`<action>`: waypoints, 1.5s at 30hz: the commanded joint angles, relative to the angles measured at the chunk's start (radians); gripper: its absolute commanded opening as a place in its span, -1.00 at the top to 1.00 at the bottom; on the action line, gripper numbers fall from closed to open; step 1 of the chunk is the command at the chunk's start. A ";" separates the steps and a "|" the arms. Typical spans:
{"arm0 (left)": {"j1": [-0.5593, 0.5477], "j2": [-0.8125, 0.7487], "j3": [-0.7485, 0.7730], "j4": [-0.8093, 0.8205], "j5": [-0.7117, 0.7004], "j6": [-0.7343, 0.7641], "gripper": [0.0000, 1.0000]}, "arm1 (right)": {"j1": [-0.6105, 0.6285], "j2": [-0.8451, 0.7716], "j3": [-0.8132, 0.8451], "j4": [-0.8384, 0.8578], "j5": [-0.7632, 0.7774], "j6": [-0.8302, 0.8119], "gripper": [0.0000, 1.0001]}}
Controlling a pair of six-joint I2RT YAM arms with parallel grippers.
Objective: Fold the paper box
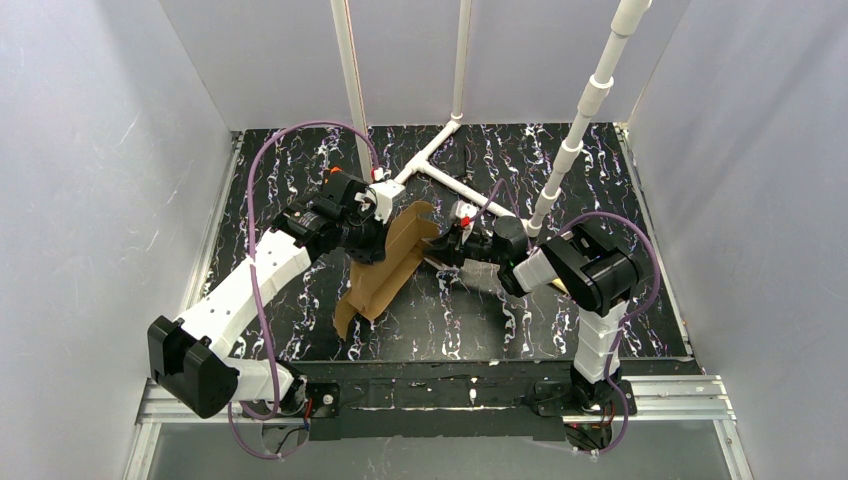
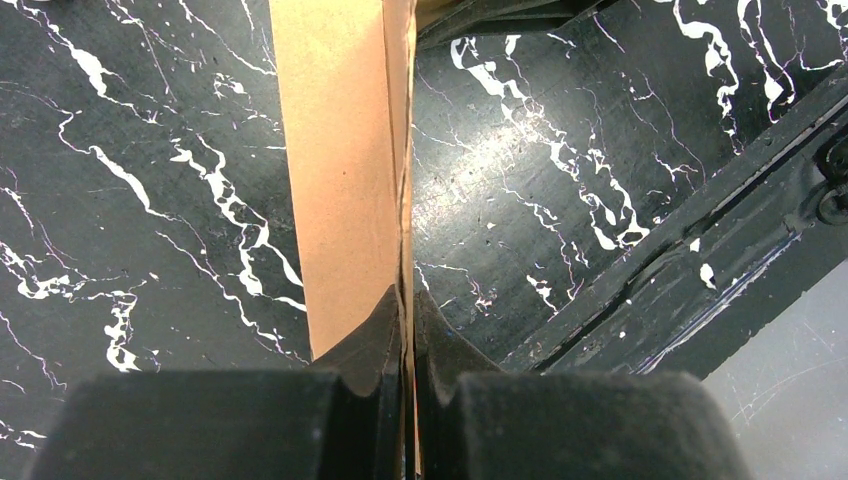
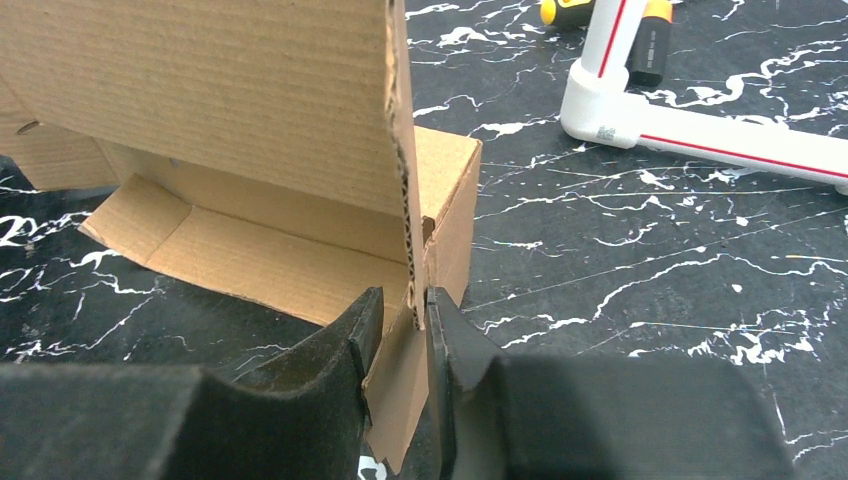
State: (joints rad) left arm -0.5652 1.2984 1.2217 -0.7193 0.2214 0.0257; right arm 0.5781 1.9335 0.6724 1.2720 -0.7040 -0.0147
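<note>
— Near the middle of the tabletop (image 1: 470, 320), where exactly does the paper box (image 1: 385, 265) sit?
— Between the two arms, and only partly folded. From above it shows as a slanted brown sheet, with its lower end towards the near edge and its upper end raised between both end effectors.
— What about the left end effector (image 2: 408, 300)?
— Its fingers are pressed together on a cardboard edge. The left wrist view shows that panel edge-on, running straight away from the fingertips, with black marbled surface on either side.
— And the right end effector (image 3: 405, 305)?
— It is slightly open around cardboard. Its fingers (image 3: 340, 345) straddle the rough corrugated edge of an upright panel, low down. Behind that panel another panel lies flat on the tabletop, and a short side wall stands folded up at its right end.
— Anything else close by?
— A white pipe frame (image 3: 700, 140) lies on the tabletop beyond the box and apart from it. From above I cannot tell whether the sheet's lowest corner touches the surface
</note>
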 commanded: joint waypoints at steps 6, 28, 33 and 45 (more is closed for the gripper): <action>-0.004 0.014 0.008 -0.022 0.007 0.017 1.00 | -0.014 -0.051 0.076 -0.125 -0.145 -0.024 0.33; -0.004 0.020 0.019 -0.044 -0.014 0.029 1.00 | -0.077 -0.086 0.213 -0.491 -0.343 -0.126 0.04; -0.004 0.023 0.022 -0.046 -0.014 0.031 1.00 | -0.087 -0.077 0.228 -0.506 -0.413 -0.114 -0.10; -0.004 0.029 0.028 -0.049 -0.014 0.034 1.00 | -0.088 -0.076 0.326 -0.821 -0.463 -0.294 -0.18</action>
State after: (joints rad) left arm -0.5652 1.3209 1.2240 -0.7345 0.2199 0.0456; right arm 0.4965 1.8900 0.9375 0.5976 -1.1225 -0.1978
